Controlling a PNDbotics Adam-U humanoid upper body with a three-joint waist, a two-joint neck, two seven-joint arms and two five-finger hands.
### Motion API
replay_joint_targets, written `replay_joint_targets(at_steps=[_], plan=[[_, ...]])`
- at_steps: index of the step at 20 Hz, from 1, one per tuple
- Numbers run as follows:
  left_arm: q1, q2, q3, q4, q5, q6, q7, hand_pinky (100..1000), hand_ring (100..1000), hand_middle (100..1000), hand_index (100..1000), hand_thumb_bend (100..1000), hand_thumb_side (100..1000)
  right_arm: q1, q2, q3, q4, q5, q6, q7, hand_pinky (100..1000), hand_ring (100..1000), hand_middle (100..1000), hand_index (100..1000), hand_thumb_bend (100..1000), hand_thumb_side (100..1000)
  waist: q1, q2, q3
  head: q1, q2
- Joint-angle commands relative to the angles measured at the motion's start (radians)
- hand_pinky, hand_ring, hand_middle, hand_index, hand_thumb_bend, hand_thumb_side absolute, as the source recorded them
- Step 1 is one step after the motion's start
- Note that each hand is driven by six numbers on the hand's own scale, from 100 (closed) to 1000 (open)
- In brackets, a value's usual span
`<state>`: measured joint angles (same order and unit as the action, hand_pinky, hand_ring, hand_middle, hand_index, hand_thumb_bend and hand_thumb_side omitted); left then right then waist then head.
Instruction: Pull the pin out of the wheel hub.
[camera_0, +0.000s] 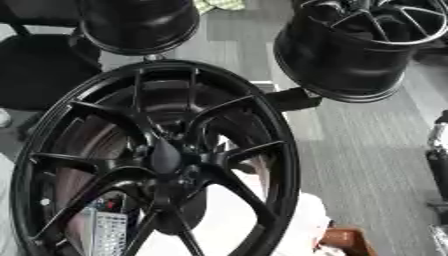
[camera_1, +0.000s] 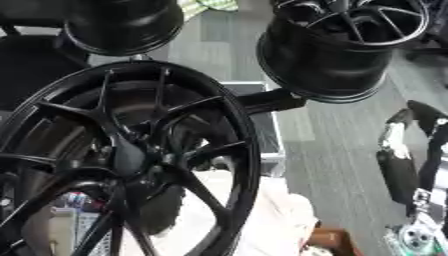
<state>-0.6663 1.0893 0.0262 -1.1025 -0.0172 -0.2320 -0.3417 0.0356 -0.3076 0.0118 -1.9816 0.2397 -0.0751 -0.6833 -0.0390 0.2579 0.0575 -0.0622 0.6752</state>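
A big black multi-spoke wheel stands tilted in the foreground and fills the left of both views. At its hub the spokes meet around a dark pointed centre piece. I cannot make out a separate pin among the dark parts there. Black and silver parts of my right arm and hand rise along the right edge, apart from the wheel. My left hand shows in no view.
Two more black rims stand behind, one at the top left and one at the top right. A dark bar juts out beside the big wheel. White cloth, a grey keypad and a brown box lie low down. Grey floor spreads to the right.
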Motion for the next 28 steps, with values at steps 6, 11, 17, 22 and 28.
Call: replay_joint_targets(at_steps=[6,11,17,22,28], plan=[[0.034,-0.009,-0.005,0.087,-0.137,-0.009,0.034,804,791,776,859,100,246,-0.006,-0.013,-0.01,-0.018,-0.003,-0.005,0.002,873,782,588,720,100,527,-0.005,-0.019,-0.008,0.001,-0.018],[0.038,-0.03,-0.006,0.102,-0.24,-0.04,0.012,904,899,876,962,100,245,-0.006,-0.009,-0.008,-0.018,-0.004,-0.003,0.002,873,781,587,720,100,532,-0.007,-0.016,-0.009,0.002,-0.014],[0.035,-0.044,-0.008,0.106,-0.258,-0.052,0.007,901,897,869,948,100,245,-0.007,-0.009,-0.007,-0.018,-0.006,-0.003,0.002,872,780,586,720,100,532,-0.007,-0.017,-0.01,0.003,-0.013],[0.032,-0.052,-0.001,0.115,-0.254,-0.053,0.005,890,879,829,873,100,244,-0.008,-0.009,-0.007,-0.018,-0.008,-0.003,0.002,872,779,585,719,100,534,-0.007,-0.017,-0.012,0.003,-0.012],[0.03,-0.056,0.001,0.127,-0.216,-0.072,-0.029,1000,1000,949,992,100,988,-0.009,-0.009,-0.007,-0.018,-0.009,-0.003,0.004,872,777,582,718,100,534,-0.007,-0.018,-0.012,0.004,-0.008]])
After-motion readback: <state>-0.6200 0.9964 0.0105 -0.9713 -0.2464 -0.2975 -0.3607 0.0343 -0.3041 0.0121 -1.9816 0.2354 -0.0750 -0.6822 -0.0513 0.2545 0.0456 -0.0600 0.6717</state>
